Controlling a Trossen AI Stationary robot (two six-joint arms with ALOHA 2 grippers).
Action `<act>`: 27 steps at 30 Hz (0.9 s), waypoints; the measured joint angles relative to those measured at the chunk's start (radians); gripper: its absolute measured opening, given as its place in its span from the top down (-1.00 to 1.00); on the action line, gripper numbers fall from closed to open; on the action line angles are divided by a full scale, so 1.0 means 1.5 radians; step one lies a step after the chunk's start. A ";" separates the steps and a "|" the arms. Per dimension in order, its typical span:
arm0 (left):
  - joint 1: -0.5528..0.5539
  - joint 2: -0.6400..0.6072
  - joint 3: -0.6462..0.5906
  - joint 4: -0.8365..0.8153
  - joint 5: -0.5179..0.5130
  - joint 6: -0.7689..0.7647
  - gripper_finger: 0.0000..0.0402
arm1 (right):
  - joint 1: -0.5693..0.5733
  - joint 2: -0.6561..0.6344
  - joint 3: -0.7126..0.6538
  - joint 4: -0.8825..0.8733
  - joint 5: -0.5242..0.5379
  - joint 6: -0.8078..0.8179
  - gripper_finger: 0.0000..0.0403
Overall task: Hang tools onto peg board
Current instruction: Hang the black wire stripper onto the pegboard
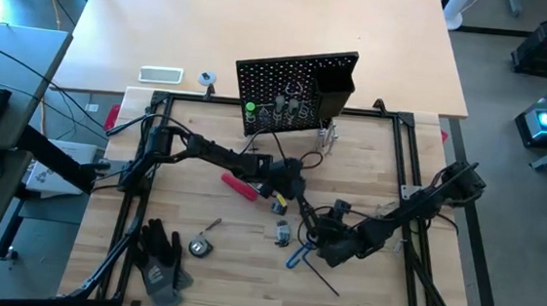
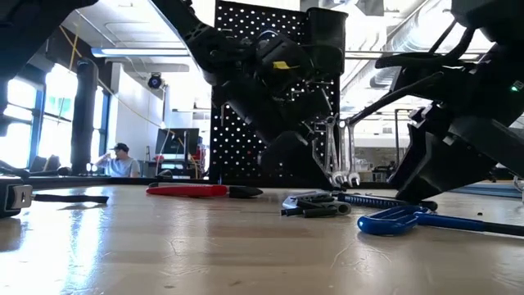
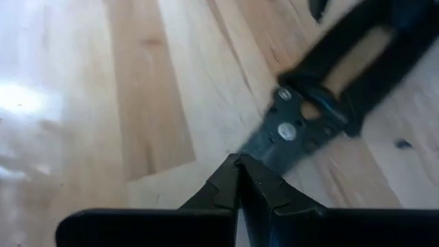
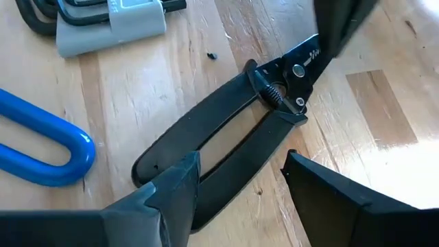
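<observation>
Pale wooden boards make up the table [image 1: 235, 267], framed by black rails, with a second lighter tabletop behind it carrying one white flat device [image 1: 160, 75]. At the near left corner lies one pair of black gloves [image 1: 160, 264], and just to their right sits a small round tool [image 1: 201, 247] with one thin metal piece beside it. Farther in, one red-and-black flat tool [image 1: 240, 187] lies on the wood. Above it in the high view stands one peg board [image 1: 284, 81], upright at the table's back edge, with one green-handled screwdriver [image 1: 250, 112] seated in a ring, a few silver wrenches [image 2: 340, 156] hanging low on its right side, and one black box bin [image 1: 335, 89] on its right. The left gripper [image 3: 240, 180] reaches from the left to the table's middle, its fingers pressed together on the nose of one pair of black pliers [image 4: 226, 134], which lies flat on the wood. One grey holder of hex keys [image 4: 113, 24] sits beside the pliers, and one blue looped handle [image 4: 41, 147] lies just past it. The right gripper [image 4: 240, 182] comes in from the right, its fingers spread wide on either side of the pliers' handles, not closed on them. One thin black rod [image 1: 322, 277] lies near the front.
</observation>
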 joint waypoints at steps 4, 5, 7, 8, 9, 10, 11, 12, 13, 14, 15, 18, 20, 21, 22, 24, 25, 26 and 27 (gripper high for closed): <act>-0.006 -0.002 -0.005 -0.008 0.010 0.015 0.99 | 0.000 -0.004 -0.001 -0.006 -0.004 -0.003 -0.06; -0.007 -0.002 -0.011 -0.001 0.009 0.015 0.99 | 0.001 -0.007 -0.001 -0.008 -0.006 -0.004 -0.06; -0.008 -0.003 -0.018 0.009 0.009 0.015 0.99 | 0.003 -0.016 -0.002 -0.015 -0.008 -0.006 -0.06; -0.008 -0.003 -0.021 0.010 0.011 0.015 0.99 | 0.004 -0.022 -0.003 -0.021 -0.008 -0.006 -0.06; -0.009 -0.003 -0.025 0.014 0.010 0.014 0.99 | 0.005 -0.030 -0.003 -0.028 -0.009 -0.005 -0.06; -0.009 -0.001 -0.029 0.018 0.010 0.014 0.99 | 0.006 -0.039 -0.003 -0.038 -0.009 0.001 -0.06; -0.009 0.001 -0.030 0.018 0.011 0.014 0.99 | 0.007 -0.050 -0.003 -0.049 -0.006 0.013 -0.06; -0.008 0.002 -0.033 0.022 0.011 0.010 0.99 | 0.008 -0.062 -0.003 -0.061 -0.005 0.028 -0.06; -0.009 0.002 -0.035 0.023 0.011 0.010 0.99 | 0.008 -0.074 -0.003 -0.071 -0.003 0.045 -0.06; -0.010 0.006 -0.040 0.034 0.010 0.010 0.99 | 0.008 -0.085 -0.003 -0.078 -0.003 0.063 -0.06; -0.010 0.008 -0.044 0.048 0.010 0.006 0.99 | 0.007 -0.096 -0.003 -0.083 -0.004 0.077 -0.06; -0.014 0.021 -0.064 0.103 0.010 -0.009 0.99 | -0.001 -0.125 -0.003 -0.085 -0.038 0.100 -0.06; -0.018 0.032 -0.071 0.128 0.005 -0.016 0.99 | -0.015 -0.132 -0.003 -0.084 -0.075 0.105 -0.06; -0.020 0.036 -0.071 0.129 0.003 -0.020 0.99 | -0.022 -0.132 -0.003 -0.083 -0.092 0.111 -0.06; -0.021 0.040 -0.071 0.133 0.003 -0.025 0.99 | -0.028 -0.131 -0.003 -0.081 -0.108 0.119 -0.06; -0.025 0.047 -0.070 0.140 -0.002 -0.032 0.99 | -0.041 -0.125 -0.008 -0.073 -0.137 0.134 -0.06; -0.027 0.049 -0.070 0.142 -0.005 -0.034 0.99 | -0.046 -0.121 -0.014 -0.064 -0.153 0.136 -0.06; -0.029 0.049 -0.070 0.144 -0.008 -0.037 0.99 | -0.050 -0.118 -0.021 -0.052 -0.168 0.141 -0.06; -0.030 0.049 -0.070 0.144 -0.013 -0.038 0.99 | -0.055 -0.117 -0.030 -0.035 -0.178 0.150 -0.06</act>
